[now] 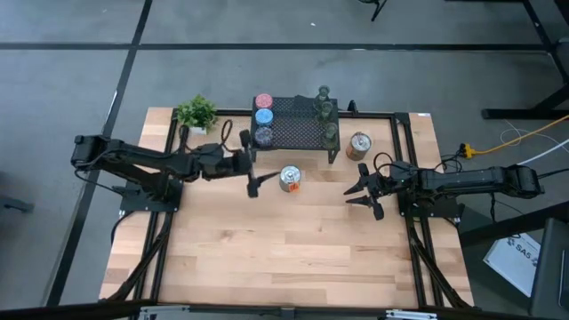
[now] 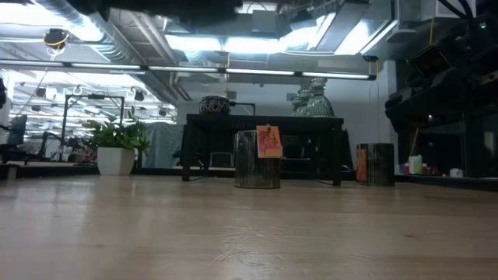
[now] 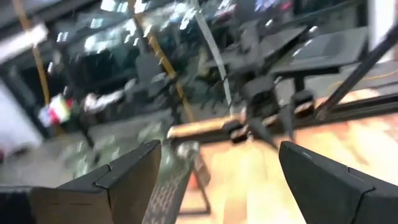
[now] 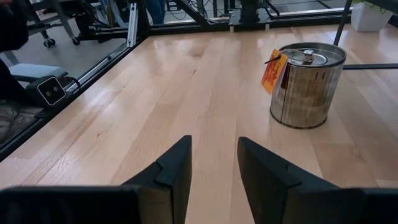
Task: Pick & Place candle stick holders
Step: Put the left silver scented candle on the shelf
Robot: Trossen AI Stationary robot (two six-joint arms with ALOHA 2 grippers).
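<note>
A black mesh stand [image 1: 298,132] at the table's far side carries the pink [image 1: 264,101], blue [image 1: 264,116] and purple [image 1: 263,136] holders at its left end. Three clear greenish glass holders [image 1: 326,111] stand at its right end. One silver-and-orange holder [image 1: 291,179] stands upright on the table in front of the stand; it also shows in the right wrist view [image 4: 306,84]. The other [image 1: 359,145] stands to the stand's right. My left gripper [image 1: 252,173] is open and empty, just left of the near holder. My right gripper [image 1: 362,191] is open and empty, to its right.
A small green potted plant [image 1: 196,113] stands at the far left of the table. Black frame rails [image 1: 404,160] run along both sides of the wooden top. The near half of the table [image 1: 284,258] is bare wood.
</note>
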